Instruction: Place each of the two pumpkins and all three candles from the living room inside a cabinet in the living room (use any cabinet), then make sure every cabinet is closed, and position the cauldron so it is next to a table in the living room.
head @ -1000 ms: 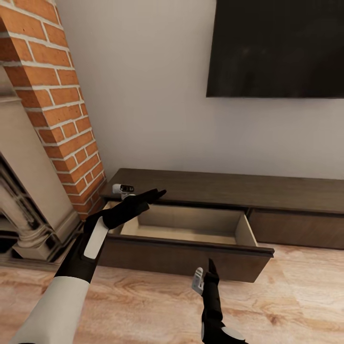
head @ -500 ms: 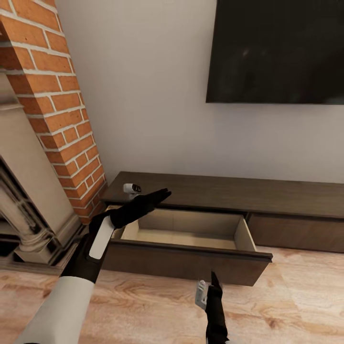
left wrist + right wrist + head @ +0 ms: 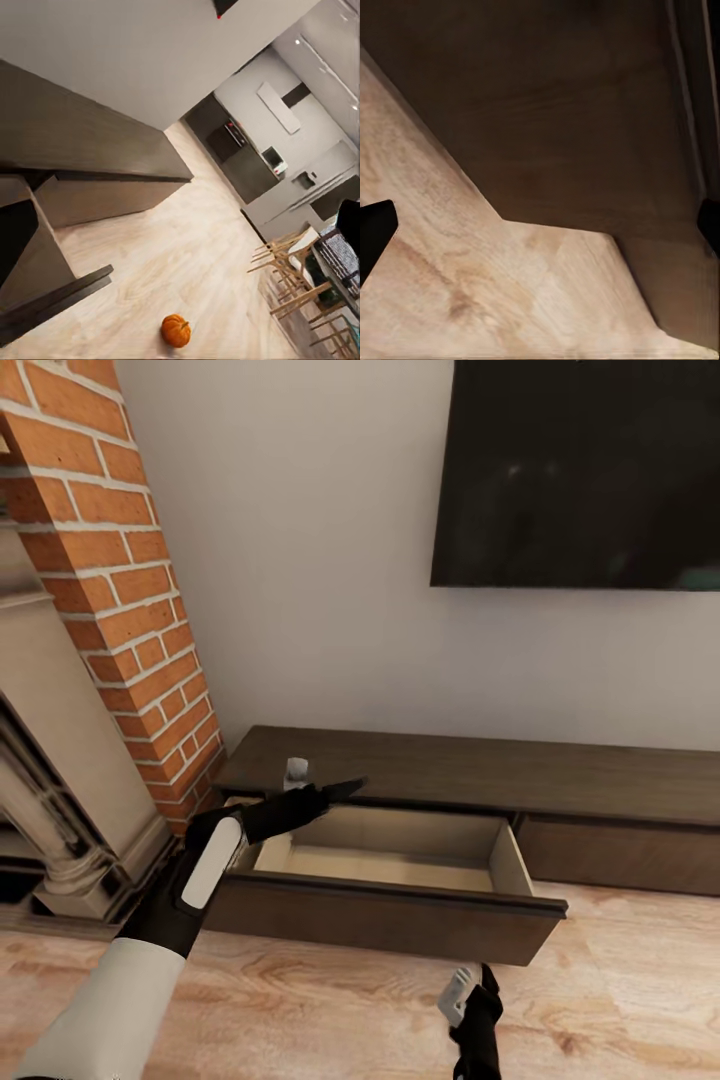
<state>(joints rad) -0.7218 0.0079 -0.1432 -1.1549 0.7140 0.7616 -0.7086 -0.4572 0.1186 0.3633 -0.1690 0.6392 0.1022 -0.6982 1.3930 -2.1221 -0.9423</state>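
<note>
One pumpkin (image 3: 176, 330) lies on floor well off cabinet (image 3: 480, 765); left tool (image 3: 335, 792) over open drawer (image 3: 390, 915), grip state unclear.

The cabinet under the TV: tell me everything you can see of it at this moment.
The cabinet is a long, low unit of dark-brown wood with a flat top, standing on the pale wood floor against the white wall, beside the brick fireplace. Its left drawer is pulled out, handle-less, pale beige and bare inside. The drawer front to its right sits closed. The left gripper hovers over the open drawer's back left corner.
</note>
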